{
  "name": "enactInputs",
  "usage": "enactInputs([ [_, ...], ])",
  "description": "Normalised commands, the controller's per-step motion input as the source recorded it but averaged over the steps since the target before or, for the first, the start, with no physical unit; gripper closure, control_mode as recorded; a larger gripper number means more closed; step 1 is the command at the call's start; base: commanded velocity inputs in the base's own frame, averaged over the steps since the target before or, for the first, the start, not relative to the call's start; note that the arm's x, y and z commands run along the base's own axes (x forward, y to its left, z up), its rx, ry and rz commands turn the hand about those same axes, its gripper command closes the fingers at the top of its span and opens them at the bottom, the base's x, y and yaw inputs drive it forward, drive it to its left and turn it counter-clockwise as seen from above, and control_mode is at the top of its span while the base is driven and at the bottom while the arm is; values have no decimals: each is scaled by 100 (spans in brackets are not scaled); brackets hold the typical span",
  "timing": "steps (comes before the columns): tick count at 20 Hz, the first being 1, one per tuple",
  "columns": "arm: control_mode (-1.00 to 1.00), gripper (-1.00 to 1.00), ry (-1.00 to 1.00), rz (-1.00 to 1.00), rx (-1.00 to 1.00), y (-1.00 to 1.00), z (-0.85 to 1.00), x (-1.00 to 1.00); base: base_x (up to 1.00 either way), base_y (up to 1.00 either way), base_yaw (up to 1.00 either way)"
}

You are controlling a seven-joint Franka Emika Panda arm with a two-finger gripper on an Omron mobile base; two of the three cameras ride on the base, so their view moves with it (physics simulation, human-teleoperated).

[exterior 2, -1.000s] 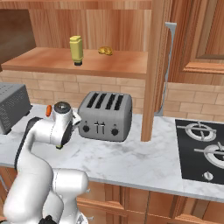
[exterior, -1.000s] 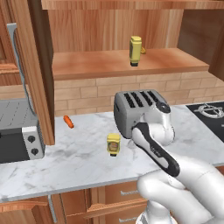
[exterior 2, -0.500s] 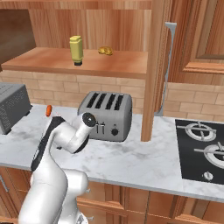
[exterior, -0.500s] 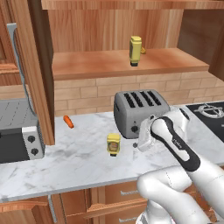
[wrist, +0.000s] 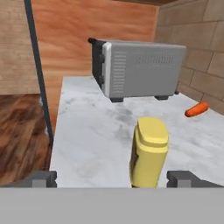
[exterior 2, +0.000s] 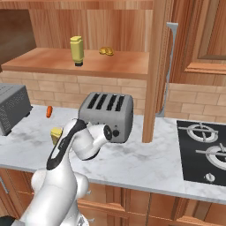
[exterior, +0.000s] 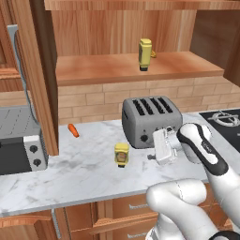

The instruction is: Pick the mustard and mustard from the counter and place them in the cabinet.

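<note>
Claw (wrist: pixel 112 178) wide, empty, level with mustard (wrist: pixel 149 151) upright on tabletop (exterior: pixel 84 173), probably not touching; second mustard (exterior: pixel 145 54) on cabinet (exterior: pixel 136 68) shelf.

Yellow mustard (wrist: pixel 148 153) in front of me, second yellow mustard (exterior: pixel 145 54) on the reddish-brown cabinet (exterior: pixel 136 70) shelf. Counter (exterior: pixel 89 173) white-grey marbled. Carrot (wrist: pixel 196 109) orange. Toaster (exterior: pixel 150 119) grey, dark slots. Grey toaster oven (wrist: pixel 140 70). Tan brick wall (exterior: pixel 93 101).

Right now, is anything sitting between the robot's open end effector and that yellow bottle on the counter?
No. In the hand view, the mustard stands just ahead of the end effector, with nothing between them.
</note>
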Motion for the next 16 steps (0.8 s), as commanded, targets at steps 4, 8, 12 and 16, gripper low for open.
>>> enactInputs([
  [4, -100, -100, -1, 1, 13, 0, 0, -4, 0, 0, 0],
  [8, -100, -100, 0, 0, 4, 21, -5, -3, 0, 0, 0],
  [12, -100, -100, 0, 0, 5, 38, -8, -7, 0, 0, 0],
  [16, -100, -100, 0, 0, 6, 32, -6, -6, 0, 0, 0],
])
